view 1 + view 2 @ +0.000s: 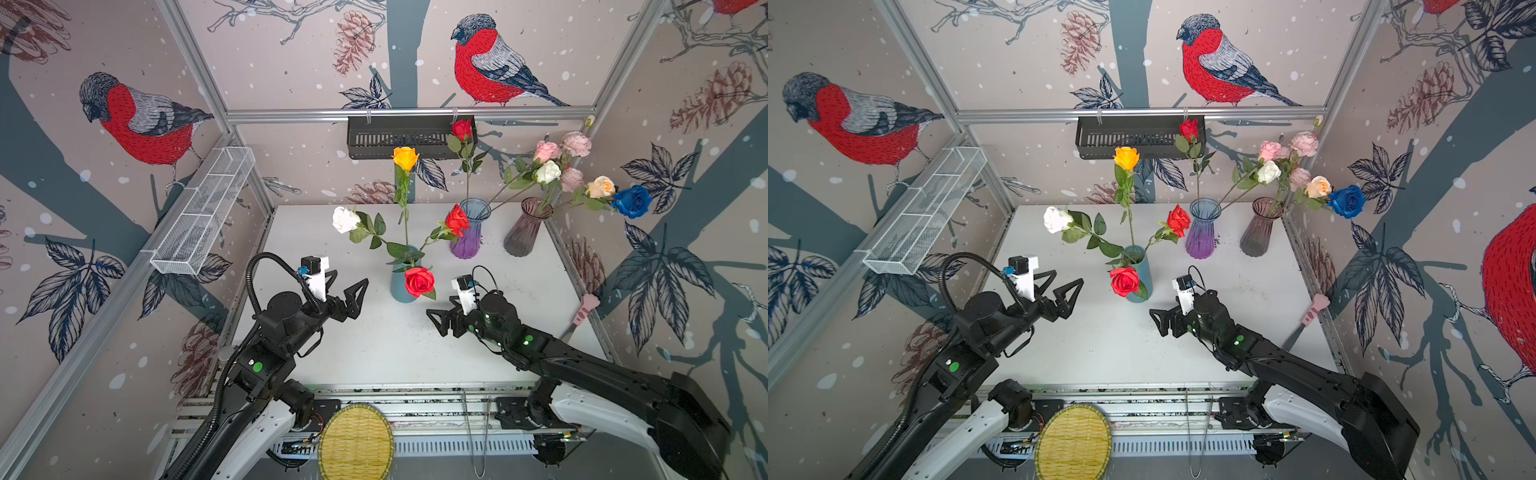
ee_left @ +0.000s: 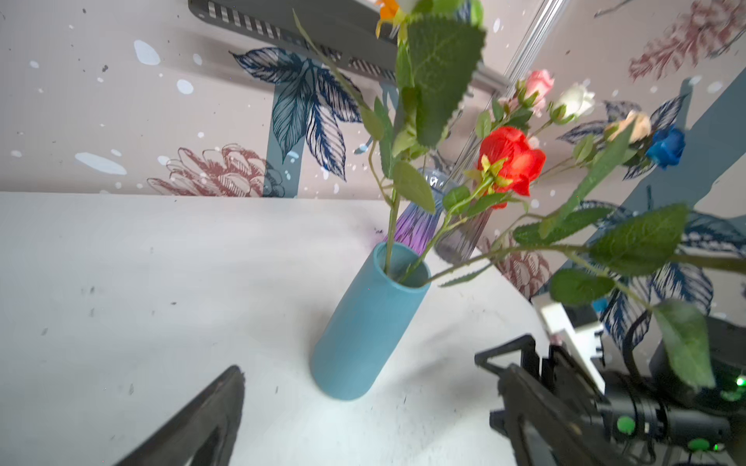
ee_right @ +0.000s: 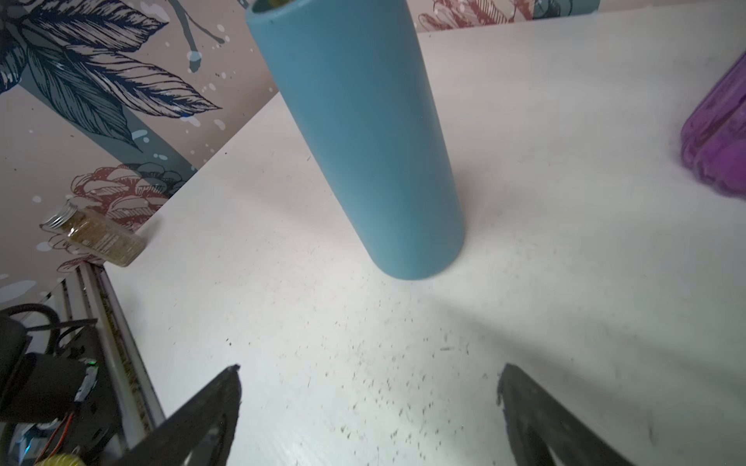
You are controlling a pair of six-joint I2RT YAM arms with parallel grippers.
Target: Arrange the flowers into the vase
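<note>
Both arms are over the worktop [image 1: 374, 349]. The left gripper [image 1: 350, 277] has its jaws spread wide with nothing in them. It hangs just left of the blue vase [image 1: 398, 286], not touching.

The right gripper [image 1: 439, 306] is also wide and empty. It sits on the vase's right, pointing at it but apart from it.

I see the blue vase upright around mid-worktop with four flowers in it:
- the white rose [image 1: 345, 219] leans toward the left edge
- the orange rose [image 1: 405, 158] stands tall
- the high red rose [image 1: 457, 220] leans right
- the low red rose [image 1: 419, 281] droops over the rim on the near side

The other blooms sit in the purple glass vase [image 1: 467, 239] and the smoky glass vase [image 1: 525, 230] along the far edge, toward the far right corner. Among them are the blue rose [image 1: 632, 201] and the pink carnations [image 1: 577, 143]. I can't tell which stem goes into which of those two.
</note>
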